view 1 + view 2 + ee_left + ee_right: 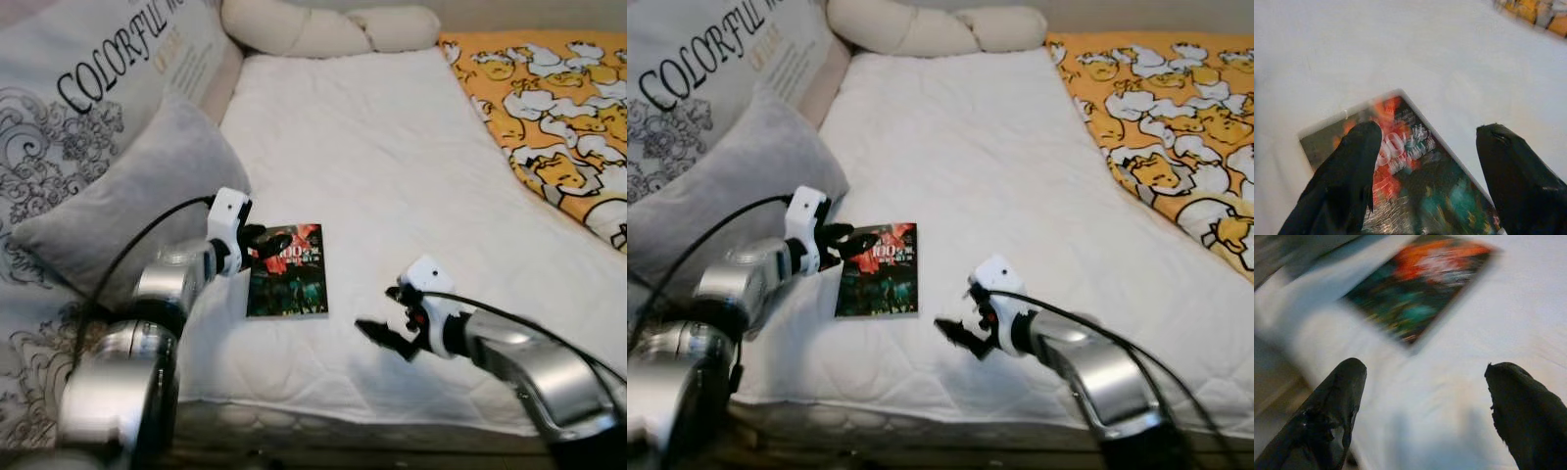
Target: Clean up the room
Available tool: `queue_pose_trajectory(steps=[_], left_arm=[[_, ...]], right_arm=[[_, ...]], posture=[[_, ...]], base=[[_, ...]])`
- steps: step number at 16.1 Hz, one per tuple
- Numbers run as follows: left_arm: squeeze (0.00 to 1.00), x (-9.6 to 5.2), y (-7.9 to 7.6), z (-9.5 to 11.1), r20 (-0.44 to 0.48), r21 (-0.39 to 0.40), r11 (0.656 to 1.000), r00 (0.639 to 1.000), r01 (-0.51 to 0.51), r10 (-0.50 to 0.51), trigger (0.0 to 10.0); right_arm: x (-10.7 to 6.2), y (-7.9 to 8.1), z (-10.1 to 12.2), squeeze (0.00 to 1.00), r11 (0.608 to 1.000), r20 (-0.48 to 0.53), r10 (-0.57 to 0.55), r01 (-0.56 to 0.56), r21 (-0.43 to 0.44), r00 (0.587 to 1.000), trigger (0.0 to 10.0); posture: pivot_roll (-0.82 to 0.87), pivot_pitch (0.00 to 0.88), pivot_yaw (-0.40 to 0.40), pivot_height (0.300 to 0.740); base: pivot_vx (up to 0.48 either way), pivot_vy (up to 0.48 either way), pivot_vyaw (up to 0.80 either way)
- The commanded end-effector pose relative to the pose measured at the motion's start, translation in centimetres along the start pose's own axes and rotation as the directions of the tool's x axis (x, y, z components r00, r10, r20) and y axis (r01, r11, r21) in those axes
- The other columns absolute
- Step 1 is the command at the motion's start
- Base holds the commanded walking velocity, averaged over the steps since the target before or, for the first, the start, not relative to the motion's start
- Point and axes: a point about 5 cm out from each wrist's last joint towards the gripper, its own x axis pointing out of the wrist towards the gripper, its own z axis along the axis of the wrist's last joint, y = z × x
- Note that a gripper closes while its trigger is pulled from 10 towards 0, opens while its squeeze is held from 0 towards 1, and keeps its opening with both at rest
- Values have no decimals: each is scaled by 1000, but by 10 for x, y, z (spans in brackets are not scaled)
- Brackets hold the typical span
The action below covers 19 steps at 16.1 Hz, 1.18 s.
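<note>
Spread wide, my left gripper (263,241) hovers over the top edge of the book (287,271), one finger (1347,176) across its red cover; whether it touches I cannot tell. The book lies flat on the white mattress (392,166) near its front edge, beside the grey pillow (137,201). My right gripper (384,331) hangs parted near the same front edge, holding nothing.
</note>
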Motion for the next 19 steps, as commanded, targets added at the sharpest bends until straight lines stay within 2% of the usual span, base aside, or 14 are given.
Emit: queue_pose_trajectory(steps=[1, 3, 4, 5, 6, 8, 9, 10, 11, 13, 19], left_arm=[[0, -10, -10, 8, 93, 25, 998, 994, -55, 52, 10000], [0, -26, -15, 5, 148, 81, 985, 979, -153, 140, 10000], [0, -35, -16, 2, 151, 37, 975, 965, -220, 213, 10000], [0, -45, -19, -2, 145, 46, 962, 955, -269, 260, 10000], [47, -53, -23, -5, 142, 56, 953, 947, -297, 286, 10000], [98, -66, -32, -8, 147, 18, 937, 928, -350, 344, 10000], [106, -70, -34, -10, 147, 19, 930, 921, -368, 362, 10000], [173, -74, -36, -10, 149, 18, 918, 909, -395, 388, 10000], [176, -78, -37, -12, 133, 2, 909, 901, -416, 412, 10000], [176, -78, -36, -12, 122, 28, 908, 903, -418, 412, 10000], [180, -84, -31, -6, 93, 45, 885, 884, -462, 457, 10000]], right_arm=[[0, -13, -4, 0, 985, -6, -159, 159, 69, 987, 10000], [2, -18, -5, 0, 963, 16, -252, 249, 105, 967, 10000], [2, -21, -4, 0, 945, 35, -310, 304, 125, 950, 10000], [2, -20, -1, 0, 938, 62, -330, 320, 132, 942, 10000], [3, -17, 1, 0, 941, 87, -328, 317, 122, 941, 10000], [7, -11, 4, 0, 942, 110, -327, 315, 111, 939, 10000], [9, -9, 3, 0, 942, 102, -329, 318, 107, 939, 10000], [11, -8, 2, 0, 940, 98, -334, 325, 101, 937, 10000], [12, -8, 0, 0, 938, 91, -342, 334, 93, 935, 10000], [14, -7, 0, 0, 940, 90, -336, 328, 88, 938, 10000], [13, -9, -2, 0, 931, 125, -356, 339, 137, 926, 10000]], posture=[[-91, 0, 37, 740], [-80, 0, 34, 740], [-75, 0, 34, 740], [-71, 0, 33, 740], [-64, 0, 31, 740], [-59, 0, 31, 740], [-58, 0, 33, 740], [-56, 0, 33, 740], [-49, 0, 31, 740], [-47, 0, 31, 740], [-26, 0, 15, 740]], base=[[0, 0, 0], [0, 0, 0], [0, 0, 0], [0, 0, 0], [0, 0, 0], [0, 0, 0], [0, 0, 0], [0, -330, 0], [0, -480, 0], [0, -480, 0], [0, -468, 0]])
